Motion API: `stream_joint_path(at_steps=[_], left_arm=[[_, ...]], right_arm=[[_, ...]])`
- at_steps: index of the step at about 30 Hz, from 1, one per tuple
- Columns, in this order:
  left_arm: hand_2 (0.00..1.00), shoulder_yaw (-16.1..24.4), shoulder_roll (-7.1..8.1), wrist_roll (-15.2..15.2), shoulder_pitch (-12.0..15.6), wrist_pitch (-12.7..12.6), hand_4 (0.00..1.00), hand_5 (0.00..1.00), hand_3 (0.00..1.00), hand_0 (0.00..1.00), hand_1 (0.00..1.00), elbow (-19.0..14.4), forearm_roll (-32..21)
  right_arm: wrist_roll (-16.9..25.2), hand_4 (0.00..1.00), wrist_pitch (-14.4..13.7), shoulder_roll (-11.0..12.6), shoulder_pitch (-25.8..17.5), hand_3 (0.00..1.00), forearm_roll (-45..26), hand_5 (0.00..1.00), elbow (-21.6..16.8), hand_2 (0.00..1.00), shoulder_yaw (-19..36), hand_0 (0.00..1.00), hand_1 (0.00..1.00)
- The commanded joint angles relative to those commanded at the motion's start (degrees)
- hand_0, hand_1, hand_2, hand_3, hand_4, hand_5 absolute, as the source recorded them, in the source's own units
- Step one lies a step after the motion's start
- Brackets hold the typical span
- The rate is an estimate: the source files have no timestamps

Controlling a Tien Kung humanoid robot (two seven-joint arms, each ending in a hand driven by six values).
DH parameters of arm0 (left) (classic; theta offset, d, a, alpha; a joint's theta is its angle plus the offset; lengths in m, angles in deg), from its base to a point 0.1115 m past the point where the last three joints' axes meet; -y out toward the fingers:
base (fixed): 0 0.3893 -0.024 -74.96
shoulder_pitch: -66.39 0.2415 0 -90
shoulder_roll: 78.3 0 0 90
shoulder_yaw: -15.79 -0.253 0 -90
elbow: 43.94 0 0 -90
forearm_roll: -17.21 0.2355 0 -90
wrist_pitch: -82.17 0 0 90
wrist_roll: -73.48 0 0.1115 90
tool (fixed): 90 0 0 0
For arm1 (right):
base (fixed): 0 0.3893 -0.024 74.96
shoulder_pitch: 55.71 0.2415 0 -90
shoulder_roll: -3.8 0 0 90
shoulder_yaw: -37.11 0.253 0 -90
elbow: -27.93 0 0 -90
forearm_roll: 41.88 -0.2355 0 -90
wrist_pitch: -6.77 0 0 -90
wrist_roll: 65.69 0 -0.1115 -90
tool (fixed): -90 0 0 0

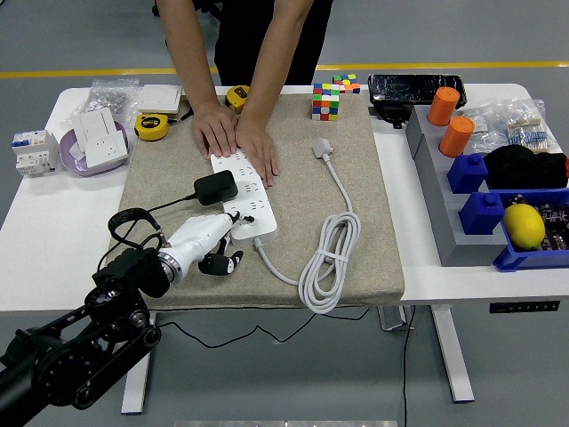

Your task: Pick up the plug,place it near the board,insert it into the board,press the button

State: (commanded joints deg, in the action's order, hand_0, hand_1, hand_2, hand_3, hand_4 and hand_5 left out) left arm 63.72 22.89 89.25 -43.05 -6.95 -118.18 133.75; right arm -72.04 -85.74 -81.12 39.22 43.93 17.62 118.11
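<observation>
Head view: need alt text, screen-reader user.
The left robot hand reaches to the near end of a white power strip on a beige mat, with a black plug sitting on the strip. A person's hands press down the strip's far end; its coiled white cable lies alongside.

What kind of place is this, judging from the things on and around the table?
Probably a robot test lab or workshop: a grey floor with a yellow line, a white table with a power strip, tape measures and blue parts bins.
</observation>
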Motion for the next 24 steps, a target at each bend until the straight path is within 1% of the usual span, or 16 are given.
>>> stream_joint_path(at_steps=[8,20,24], left_arm=[[0.139,-0.91,0.1,0.16,0.02,0.51,0.575,0.002,0.867,0.132,0.026,0.0,-0.14],[0.139,-1.18,0.28,0.68,-0.26,1.34,0.573,0.002,0.859,0.13,0.026,0.1,0.46],[0.139,-0.57,0.32,0.63,-0.39,1.38,0.573,0.002,0.859,0.13,0.026,-0.78,0.82]], right_arm=[[-0.03,0.878,0.01,0.01,-0.12,0.539,0.03,0.608,0.0,0.618,-0.09,0.623,0.584],[-0.03,0.878,0.01,0.06,-0.06,0.539,-0.06,0.608,0.0,0.618,-0.18,0.623,0.584],[-0.05,0.878,0.0,0.04,-0.01,0.539,-0.06,0.608,0.0,0.618,-0.09,0.623,0.584]])
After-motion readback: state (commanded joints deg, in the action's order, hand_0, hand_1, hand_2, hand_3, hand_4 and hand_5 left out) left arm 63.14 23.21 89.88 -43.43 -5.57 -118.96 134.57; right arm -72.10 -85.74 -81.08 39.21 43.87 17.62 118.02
